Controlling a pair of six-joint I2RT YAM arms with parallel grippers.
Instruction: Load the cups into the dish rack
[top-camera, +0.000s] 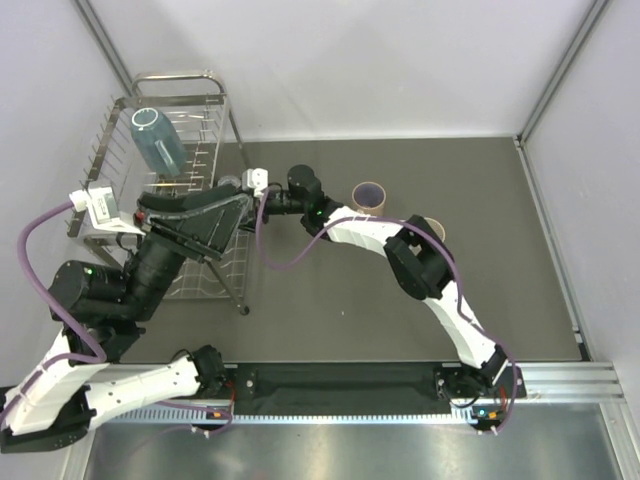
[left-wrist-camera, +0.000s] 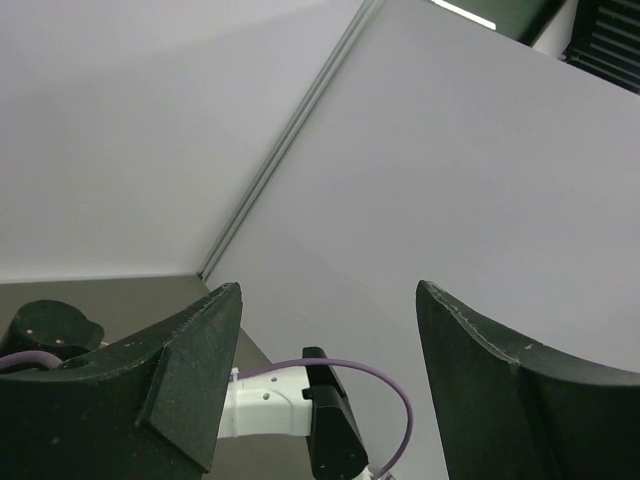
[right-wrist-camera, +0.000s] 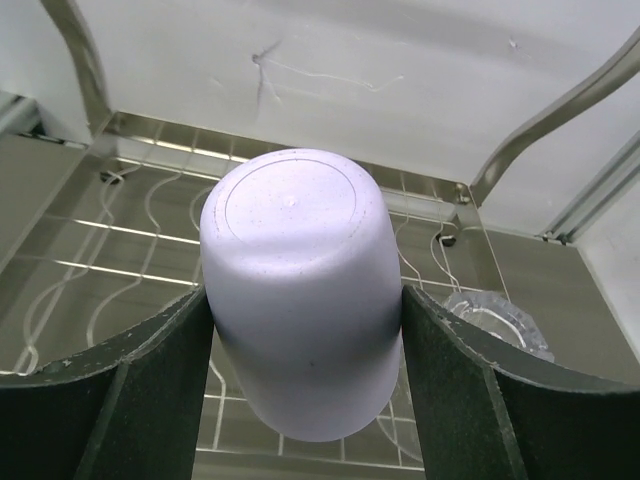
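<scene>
My right gripper (right-wrist-camera: 305, 295) is shut on the lavender tumbler (right-wrist-camera: 295, 270), holding it bottom-up over the wire floor of the dish rack (right-wrist-camera: 120, 235). A clear glass (right-wrist-camera: 497, 325) lies in the rack just to the right of it. In the top view the right gripper (top-camera: 248, 186) reaches into the rack (top-camera: 205, 100) from the right, and a teal-blue cup (top-camera: 157, 140) lies at the rack's far end. My left gripper (left-wrist-camera: 330, 290) is open and empty, tilted up toward the wall; in the top view it (top-camera: 238, 207) hovers over the rack's near right side.
A tan cup (top-camera: 369, 195) stands on the dark table right of the rack. A beige tumbler (top-camera: 433, 228) stands farther right, partly hidden by my right arm (top-camera: 420, 265). The right arm's white link and purple cable (left-wrist-camera: 350, 365) cross in front of the left gripper.
</scene>
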